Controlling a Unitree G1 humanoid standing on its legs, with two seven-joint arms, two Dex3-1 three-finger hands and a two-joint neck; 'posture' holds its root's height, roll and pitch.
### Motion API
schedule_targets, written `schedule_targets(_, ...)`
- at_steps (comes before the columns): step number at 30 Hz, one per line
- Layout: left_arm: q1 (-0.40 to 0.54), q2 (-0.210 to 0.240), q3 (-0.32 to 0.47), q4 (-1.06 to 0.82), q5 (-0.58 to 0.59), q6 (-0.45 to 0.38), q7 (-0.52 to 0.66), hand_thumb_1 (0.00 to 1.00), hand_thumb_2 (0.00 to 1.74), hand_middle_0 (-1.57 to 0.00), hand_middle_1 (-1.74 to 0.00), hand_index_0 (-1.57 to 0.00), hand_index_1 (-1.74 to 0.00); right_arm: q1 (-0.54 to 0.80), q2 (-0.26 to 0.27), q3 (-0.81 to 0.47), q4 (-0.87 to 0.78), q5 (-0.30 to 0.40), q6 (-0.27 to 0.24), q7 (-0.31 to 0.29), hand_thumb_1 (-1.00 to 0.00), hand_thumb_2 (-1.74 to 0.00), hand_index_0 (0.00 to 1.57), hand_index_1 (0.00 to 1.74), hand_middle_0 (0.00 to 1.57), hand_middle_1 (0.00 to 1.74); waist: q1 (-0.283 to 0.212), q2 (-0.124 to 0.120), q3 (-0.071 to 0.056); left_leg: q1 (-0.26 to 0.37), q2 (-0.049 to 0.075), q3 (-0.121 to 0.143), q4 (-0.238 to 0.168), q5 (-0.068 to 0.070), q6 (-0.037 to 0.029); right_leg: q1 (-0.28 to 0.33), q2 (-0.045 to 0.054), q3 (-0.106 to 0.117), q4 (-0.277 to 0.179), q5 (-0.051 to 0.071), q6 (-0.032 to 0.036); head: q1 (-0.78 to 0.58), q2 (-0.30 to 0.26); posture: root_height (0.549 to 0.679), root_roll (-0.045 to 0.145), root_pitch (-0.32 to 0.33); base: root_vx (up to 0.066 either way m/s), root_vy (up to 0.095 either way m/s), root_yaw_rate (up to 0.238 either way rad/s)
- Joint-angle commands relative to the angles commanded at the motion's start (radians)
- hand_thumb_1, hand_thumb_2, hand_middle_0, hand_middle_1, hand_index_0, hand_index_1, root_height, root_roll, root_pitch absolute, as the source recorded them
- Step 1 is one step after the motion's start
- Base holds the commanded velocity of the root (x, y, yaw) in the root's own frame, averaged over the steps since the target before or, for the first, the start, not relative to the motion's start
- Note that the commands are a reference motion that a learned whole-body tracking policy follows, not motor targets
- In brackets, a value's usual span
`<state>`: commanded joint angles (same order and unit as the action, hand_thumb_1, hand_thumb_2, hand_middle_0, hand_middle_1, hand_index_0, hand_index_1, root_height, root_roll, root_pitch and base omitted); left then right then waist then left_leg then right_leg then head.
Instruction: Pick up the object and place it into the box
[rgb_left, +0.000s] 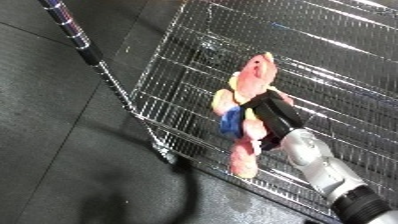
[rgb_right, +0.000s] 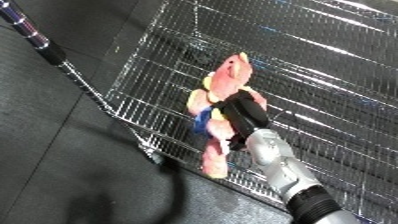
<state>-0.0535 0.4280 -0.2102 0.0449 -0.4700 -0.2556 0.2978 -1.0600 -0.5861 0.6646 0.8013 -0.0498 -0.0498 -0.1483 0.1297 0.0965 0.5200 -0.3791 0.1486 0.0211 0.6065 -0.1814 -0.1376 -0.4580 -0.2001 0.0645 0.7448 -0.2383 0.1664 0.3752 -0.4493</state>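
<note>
In the left eye view, my right hand (rgb_left: 271, 114) is curling around the pink plush toy (rgb_left: 247, 95) held above the wire shelf (rgb_left: 178, 75). In the right eye view, I am seeing no bin, and the toy's dangling legs could be snagging the wires as I lift

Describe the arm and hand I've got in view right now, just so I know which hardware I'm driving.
One arm shows, entering from the lower right. Its forearm is a rounded, glossy silver-white shell, segmented, ending toward the elbow in a black ribbed collar. The right hand is a blocky matte black unit; its fingers are not clearly separable here. No cables or markings are visible. The left hand is out of view.
</note>
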Motion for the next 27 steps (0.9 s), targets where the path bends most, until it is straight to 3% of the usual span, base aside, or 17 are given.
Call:
schedule_targets(8,-0.005,-0.012,0.028,0.015,0.018,0.013,0.003,1.00,1.74,-1.57,-1.74,-1.57,-1.74,0.169,-0.159,-0.180,-0.379,0.021,-0.031,-0.060,-1.00,-1.74,1.57,1.74,1.57,1.74,-0.068,-0.017,0.000,0.029,0.011,0.024,-0.011,-0.007,0.0060,0.007,0.0025,0.013,-0.010,0.007,0.0048,0.017,0.018,0.632,0.047,-0.035,-0.005,-0.009,-0.130)
schedule_targets(13,-0.007,-0.020,0.036,0.011,0.031,0.024,0.000,1.00,1.74,-1.57,-1.74,-1.57,-1.74,0.291,-0.225,-0.315,-0.573,0.006,-0.034,-0.091,-1.00,-1.74,1.57,1.74,1.57,1.74,-0.110,-0.019,0.000,0.050,0.019,0.041,-0.017,-0.009,0.0094,0.012,0.0035,0.023,-0.020,0.015,0.0079,0.033,0.035,0.632,0.052,-0.042,-0.004,-0.013,-0.191)
schedule_targets(18,-0.008,-0.028,0.039,-0.002,0.045,0.034,-0.003,1.00,1.74,-1.57,-1.74,-1.57,-1.74,0.408,-0.249,-0.446,-0.706,-0.013,-0.041,-0.121,-1.00,-1.74,1.57,1.74,1.57,1.74,-0.153,-0.015,0.000,0.069,0.027,0.064,-0.023,-0.012,0.0119,0.018,0.0070,0.037,-0.039,0.024,0.0094,0.051,0.040,0.632,0.057,-0.046,-0.009,-0.009,-0.229)
schedule_targets(27,-0.013,-0.047,0.039,-0.027,0.063,0.043,-0.006,1.00,1.74,-1.57,-1.74,-1.57,-1.74,0.607,-0.242,-0.686,-0.869,-0.034,-0.068,-0.194,-1.00,-1.74,1.57,1.74,1.57,1.74,-0.241,-0.003,0.000,0.114,0.031,0.106,-0.032,-0.026,0.0155,0.039,0.0169,0.068,-0.070,0.034,0.0103,0.125,0.078,0.635,0.065,-0.053,-0.001,0.017,-0.232)
